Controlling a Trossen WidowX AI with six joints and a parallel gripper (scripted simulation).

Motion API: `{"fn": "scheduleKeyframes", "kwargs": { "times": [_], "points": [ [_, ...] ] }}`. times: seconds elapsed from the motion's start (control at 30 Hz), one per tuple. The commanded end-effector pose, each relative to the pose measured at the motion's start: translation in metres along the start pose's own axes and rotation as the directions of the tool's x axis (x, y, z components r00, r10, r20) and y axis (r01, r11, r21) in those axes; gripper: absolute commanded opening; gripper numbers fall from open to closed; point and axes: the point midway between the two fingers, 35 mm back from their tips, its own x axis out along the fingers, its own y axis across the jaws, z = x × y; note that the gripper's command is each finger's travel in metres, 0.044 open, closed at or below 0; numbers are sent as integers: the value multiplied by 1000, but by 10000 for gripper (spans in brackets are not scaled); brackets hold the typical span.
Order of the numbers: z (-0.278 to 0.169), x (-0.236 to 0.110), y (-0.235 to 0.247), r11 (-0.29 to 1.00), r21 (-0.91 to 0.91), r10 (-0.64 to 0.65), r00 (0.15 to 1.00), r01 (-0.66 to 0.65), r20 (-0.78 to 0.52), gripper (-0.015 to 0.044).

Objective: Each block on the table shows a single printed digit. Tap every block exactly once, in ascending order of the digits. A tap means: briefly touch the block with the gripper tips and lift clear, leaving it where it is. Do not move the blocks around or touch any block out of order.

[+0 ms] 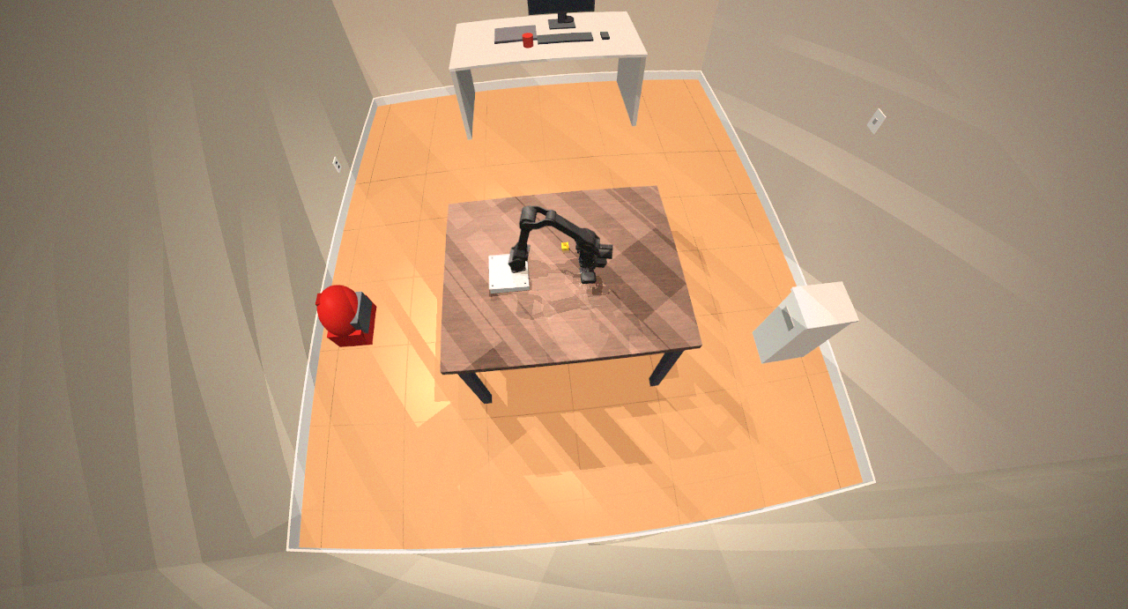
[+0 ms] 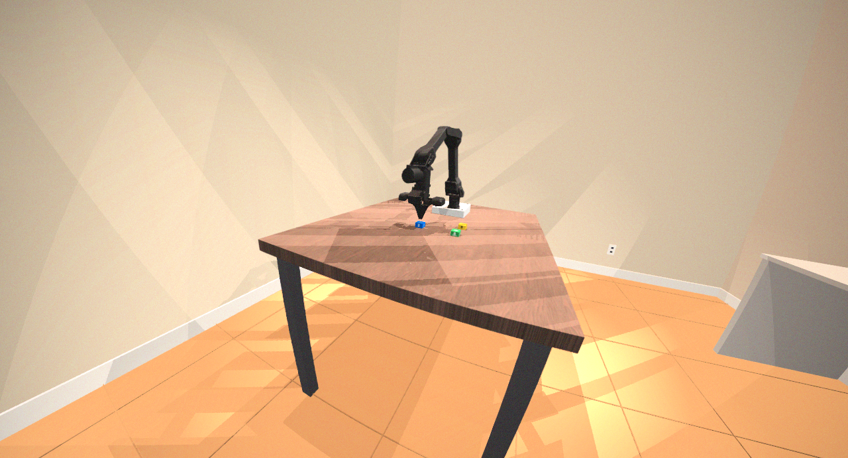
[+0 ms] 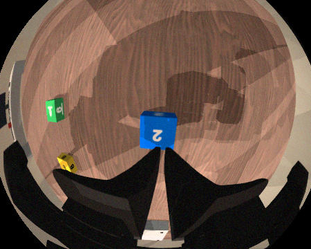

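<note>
A blue block printed with a 2 stands on the wooden table. My gripper is shut, fingertips together with nothing between them. It hangs just above the blue block, which my arm hides in the top view. A green block that seems to show a 1 lies off to the side. A yellow block lies next to it; I cannot read its digit.
The arm's white base plate sits on the table behind the blocks. On the floor around the table are a red object, a white box and a desk at the far wall.
</note>
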Motion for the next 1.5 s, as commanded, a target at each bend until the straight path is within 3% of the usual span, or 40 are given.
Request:
{"fn": "scheduleKeyframes", "kwargs": {
  "times": [0.0,0.1,0.27,0.5,0.8,0.9,1.1,1.3,1.47],
  "points": [
    [2,-14,0,1000,-6,1,1000,-1,12,20],
    [3,-25,0,1000,-5,1,1000,-1,12,20],
    [2,-93,0,1000,-6,1,1000,-1,12,20],
    [2,-95,2,1000,-7,1,1000,-1,12,20],
    [32,-98,120,1000,-19,16,1000,-16,25,20],
    [31,-98,152,1000,-6,18,1000,-18,15,20],
    [31,-95,155,1000,-5,18,1000,-18,14,20],
    [32,-19,156,1000,-5,18,1000,-18,14,20],
    [32,-17,156,1000,-5,18,1000,-18,14,20]
  ]
}}
